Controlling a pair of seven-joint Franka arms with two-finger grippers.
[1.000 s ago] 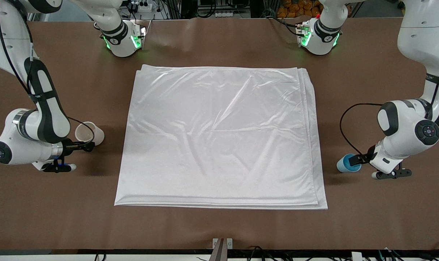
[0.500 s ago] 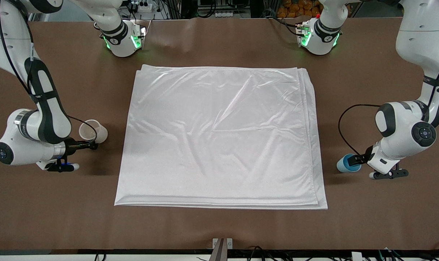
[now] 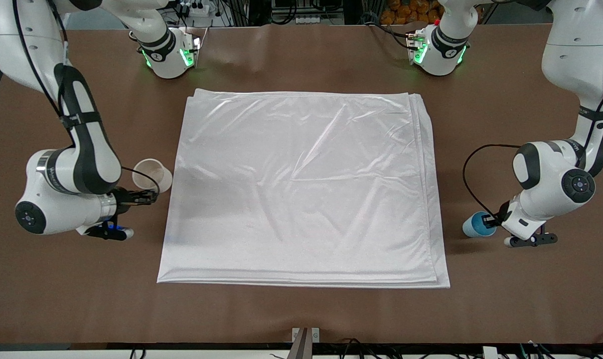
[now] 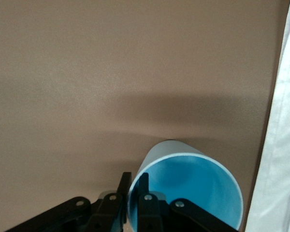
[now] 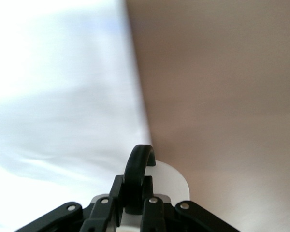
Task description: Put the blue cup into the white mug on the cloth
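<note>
1. The cup (image 3: 477, 224) stands on the bare worktop (image 3: 301, 314) at the lower right of the front frame, just off the cloth's (image 3: 301, 184) edge at the left arm's end. Its mouth faces up and its bright blue inside shows clearly in the left wrist view (image 4: 193, 191).
2. The left pincer (image 3: 492, 219) is clamped on the cup's rim: in the left wrist view one finger (image 4: 146, 200) sits inside the wall and the other outside it.
3. By its look the cup is light, thin-walled and smooth. A rim pinch should carry it, though the taper and slick surface could let it swing or slip if it is moved sharply.
4. The mug (image 3: 153, 175) is at the middle left of the front frame, tipped and held up beside the cloth's edge at the right arm's end.
5. The right pincer (image 3: 149, 197) is closed on the mug's black loop handle (image 5: 137, 176), which stands between the fingers in the right wrist view. The handle is stiff and makes a secure hold.
6. The cloth is soft and shiny, with wrinkles. A mug set on it may rock or slide, so the flatter middle looks the safer spot.
7. Neither vessel is on the cloth yet, and nesting is not begun.
</note>
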